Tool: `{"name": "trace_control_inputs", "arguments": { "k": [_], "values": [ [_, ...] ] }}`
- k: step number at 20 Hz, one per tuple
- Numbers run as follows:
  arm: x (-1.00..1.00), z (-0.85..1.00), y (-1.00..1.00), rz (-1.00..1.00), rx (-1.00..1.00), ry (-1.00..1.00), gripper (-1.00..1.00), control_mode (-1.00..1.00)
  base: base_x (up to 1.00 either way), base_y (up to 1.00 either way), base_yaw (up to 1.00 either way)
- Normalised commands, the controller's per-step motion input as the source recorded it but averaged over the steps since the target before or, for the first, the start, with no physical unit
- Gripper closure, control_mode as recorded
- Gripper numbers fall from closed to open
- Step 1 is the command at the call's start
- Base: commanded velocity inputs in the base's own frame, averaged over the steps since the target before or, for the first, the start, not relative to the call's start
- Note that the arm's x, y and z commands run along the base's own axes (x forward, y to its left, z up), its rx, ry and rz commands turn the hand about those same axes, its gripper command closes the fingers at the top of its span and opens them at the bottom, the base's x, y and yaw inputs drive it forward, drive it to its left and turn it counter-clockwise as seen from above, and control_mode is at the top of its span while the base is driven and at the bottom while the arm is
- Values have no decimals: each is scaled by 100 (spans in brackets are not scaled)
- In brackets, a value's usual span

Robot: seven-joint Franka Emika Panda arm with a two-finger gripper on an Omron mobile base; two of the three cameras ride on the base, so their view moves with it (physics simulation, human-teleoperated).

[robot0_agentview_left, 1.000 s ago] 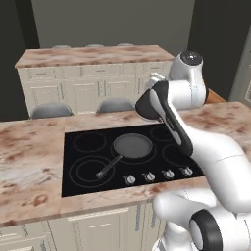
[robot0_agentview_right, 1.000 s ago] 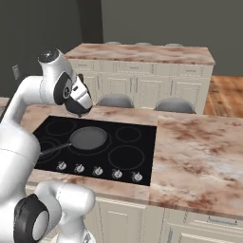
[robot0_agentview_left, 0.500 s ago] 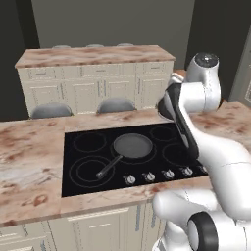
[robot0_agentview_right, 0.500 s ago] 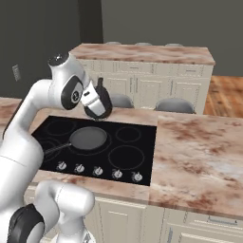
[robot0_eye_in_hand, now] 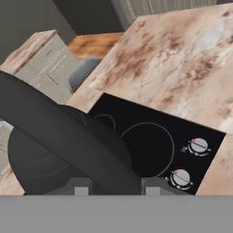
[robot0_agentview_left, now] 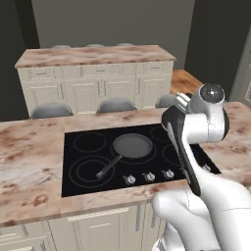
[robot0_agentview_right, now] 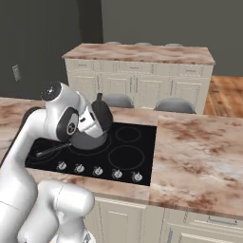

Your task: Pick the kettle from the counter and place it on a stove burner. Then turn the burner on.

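Black kettle (robot0_eye_in_hand: pixel 59 145) fills your hand view: its arched handle runs right between the fingertips, so the jaws are closed on it and it hangs above the cooktop (robot0_eye_in_hand: pixel 150 132). From the right base you see the kettle (robot0_agentview_right: pixel 100 116) held up in the gripper (robot0_agentview_right: pixel 97 124) over the pan (robot0_agentview_right: pixel 88 141). Your left base view gives the pan (robot0_agentview_left: pixel 131 146) clearly on the glass, plus the knobs (robot0_agentview_left: pixel 148 176) along the front edge, with marbled surface (robot0_agentview_left: pixel 29 152) on each side.
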Motion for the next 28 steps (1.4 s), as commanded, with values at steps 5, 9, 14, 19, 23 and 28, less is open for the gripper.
{"name": "trace_control_inputs", "arguments": {
  "k": [5,9,14,19,23,28],
  "values": [
    [-17,0,-42,-4,0,1,100,-100,0,0,0],
    [-3,0,-48,-5,2,6,100,-100,0,0,0],
    [0,0,-22,0,1,11,100,-100,0,0,0],
    [11,0,-7,0,0,15,100,-100,0,0,0],
    [20,0,0,0,0,3,100,-100,0,0,0],
    [23,-18,0,0,-3,-3,100,-100,0,0,0]
  ]
}}
